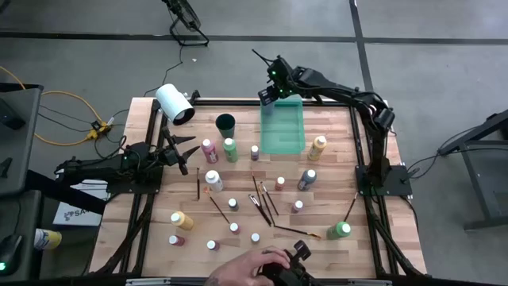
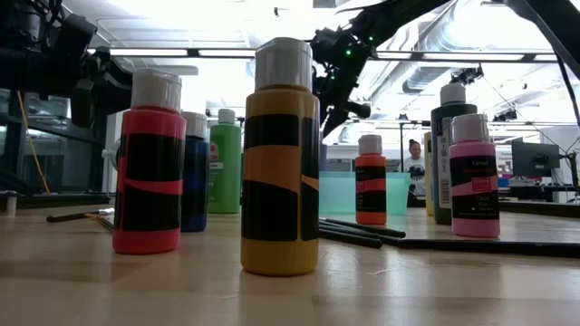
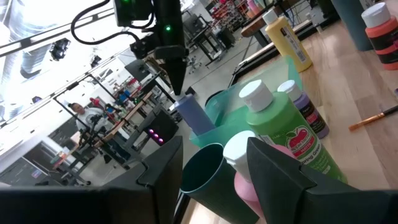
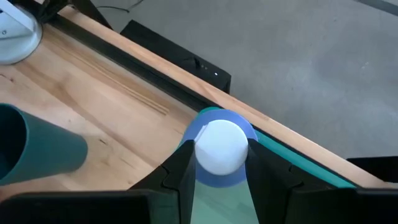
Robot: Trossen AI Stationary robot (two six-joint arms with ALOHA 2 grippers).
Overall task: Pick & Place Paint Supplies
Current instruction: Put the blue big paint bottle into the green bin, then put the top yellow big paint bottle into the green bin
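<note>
My right gripper (image 1: 270, 89) reaches to the far left corner of the translucent green tray (image 1: 300, 127) and is shut on a blue paint bottle (image 3: 193, 113) with a white cap. My left gripper (image 1: 187, 151) waits open at the table's left side, beside a pink bottle (image 1: 209, 149) and a green bottle (image 1: 230, 148), touching neither. Many more small bottles stand upright on the wood. Thin brushes (image 1: 262, 199) lie flat among them. My right gripper pinches the blue bottle's white cap (image 4: 221, 148) between its two fingers, one on each side. The fingers (image 4: 180, 168) slant down from above. The bottle hangs upright below them at the tray's corner. The tray wall hides its bottom.
A dark green cup (image 1: 225, 123) and a large white roll (image 1: 175, 103) stand at the far left. A yellow bottle (image 1: 317, 146) stands to the right of the tray. A person's hand (image 1: 250, 266) shows at the near edge.
</note>
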